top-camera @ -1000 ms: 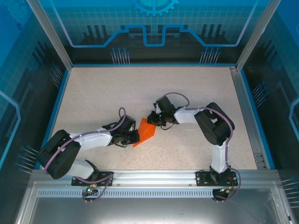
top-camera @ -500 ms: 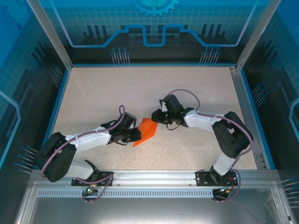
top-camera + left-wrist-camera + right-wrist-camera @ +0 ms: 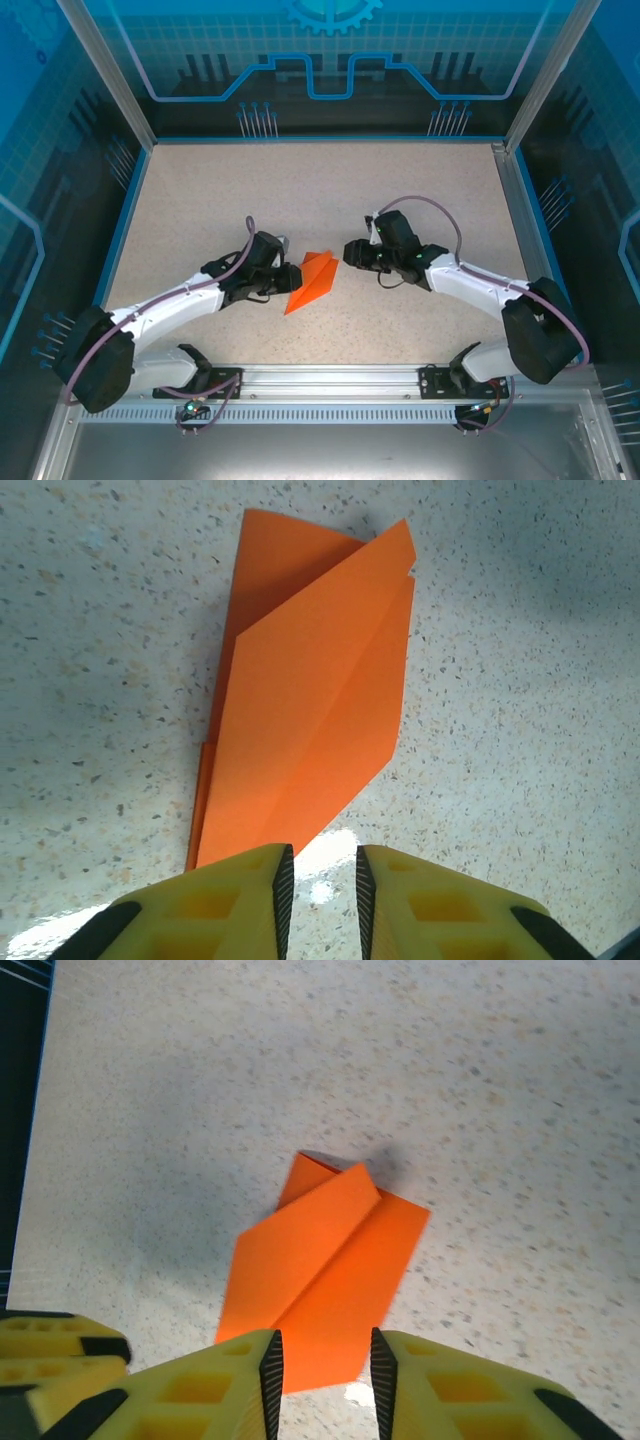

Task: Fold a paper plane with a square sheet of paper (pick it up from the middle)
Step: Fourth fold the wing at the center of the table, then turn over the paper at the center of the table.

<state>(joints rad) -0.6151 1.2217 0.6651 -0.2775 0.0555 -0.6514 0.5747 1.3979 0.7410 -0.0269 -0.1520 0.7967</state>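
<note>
The folded orange paper (image 3: 312, 283) is found lying flat on the speckled table (image 3: 300, 190), just below frame centre. The left gripper (image 3: 287, 276) is noted just beside its left edge, the right gripper (image 3: 350, 252) near its upper right tip. Both jaws are seen slightly parted, with nothing clamped.

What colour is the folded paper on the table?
The folded paper is bright orange all over. The left wrist view shows it best.
</note>
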